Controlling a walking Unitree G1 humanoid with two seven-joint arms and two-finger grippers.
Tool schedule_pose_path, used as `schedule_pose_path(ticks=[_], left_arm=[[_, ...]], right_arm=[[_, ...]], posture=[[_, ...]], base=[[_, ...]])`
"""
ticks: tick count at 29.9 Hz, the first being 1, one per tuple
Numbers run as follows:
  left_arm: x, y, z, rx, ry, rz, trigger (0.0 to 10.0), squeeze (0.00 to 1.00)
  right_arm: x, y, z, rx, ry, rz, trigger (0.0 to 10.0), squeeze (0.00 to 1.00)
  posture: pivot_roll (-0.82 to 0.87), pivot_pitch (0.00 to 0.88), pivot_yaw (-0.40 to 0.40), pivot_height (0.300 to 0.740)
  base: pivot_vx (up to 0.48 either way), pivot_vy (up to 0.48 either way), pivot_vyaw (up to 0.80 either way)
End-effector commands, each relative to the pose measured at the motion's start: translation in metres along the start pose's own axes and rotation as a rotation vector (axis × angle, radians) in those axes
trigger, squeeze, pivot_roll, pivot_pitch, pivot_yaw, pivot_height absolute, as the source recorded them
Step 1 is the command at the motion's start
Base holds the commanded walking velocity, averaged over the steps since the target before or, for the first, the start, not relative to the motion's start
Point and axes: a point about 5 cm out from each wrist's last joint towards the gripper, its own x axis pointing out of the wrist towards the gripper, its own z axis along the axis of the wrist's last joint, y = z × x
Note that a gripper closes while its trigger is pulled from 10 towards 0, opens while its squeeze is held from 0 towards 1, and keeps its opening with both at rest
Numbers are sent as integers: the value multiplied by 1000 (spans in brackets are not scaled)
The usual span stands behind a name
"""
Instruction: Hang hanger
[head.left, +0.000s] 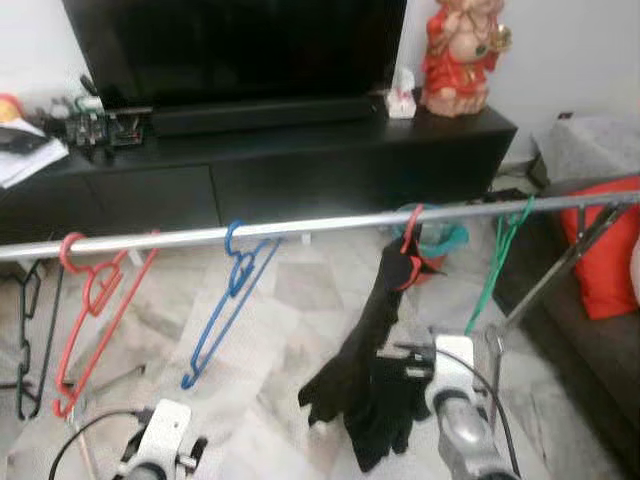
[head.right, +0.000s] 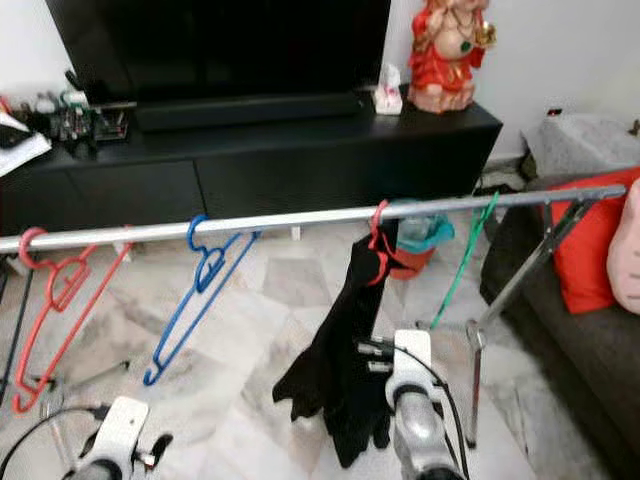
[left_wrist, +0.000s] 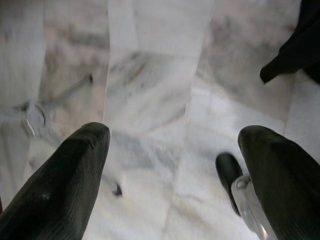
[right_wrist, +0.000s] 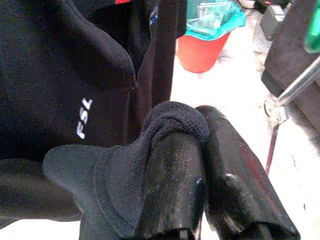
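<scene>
Red hanger (head.left: 408, 262) already hooked on silver rail (head.left: 300, 227), right of centre, carrying black garment (head.left: 370, 380). Right hand (right_wrist: 200, 165) near, low, fingers pinched together on a fold of the cloth. Left hand (left_wrist: 170, 170) spread wide over marble floor (left_wrist: 150, 100), moving. Step: hanging looks done; next call is release and withdraw without tugging the hook off.
</scene>
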Motion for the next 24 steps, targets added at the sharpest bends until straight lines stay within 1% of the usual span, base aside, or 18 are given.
schedule_pose_path(ticks=[1,5,7,8,10,18,24], left_arm=[[1,-2,-18,-84,86,27,10000,0],[3,-7,-31,-126,165,43,10000,0],[1,-11,-40,-109,223,40,10000,0],[1,-18,-45,-85,261,20,10000,0],[1,-20,-47,-79,270,7,10000,0],[4,-22,-44,-118,275,32,10000,0],[6,-27,-41,-105,265,4,10000,0]], right_arm=[[2,-1,3,-1,-4,-6,10000,0],[1,-1,2,1,-3,-9,10000,0],[1,0,2,2,-4,-11,10000,0],[1,0,3,3,-5,-11,10000,0],[1,0,3,4,-7,-12,10000,0],[1,-2,2,5,-1,-18,10000,0],[1,-2,3,8,-8,-21,10000,0]], posture=[[68,0,-34,740],[67,0,-30,740],[61,0,-28,740],[55,0,-25,740],[52,0,-23,740],[61,0,-29,740],[53,0,-22,740]], base=[[0,0,0],[0,0,0],[0,0,0],[0,0,0],[0,0,0],[0,0,0],[0,0,0]])
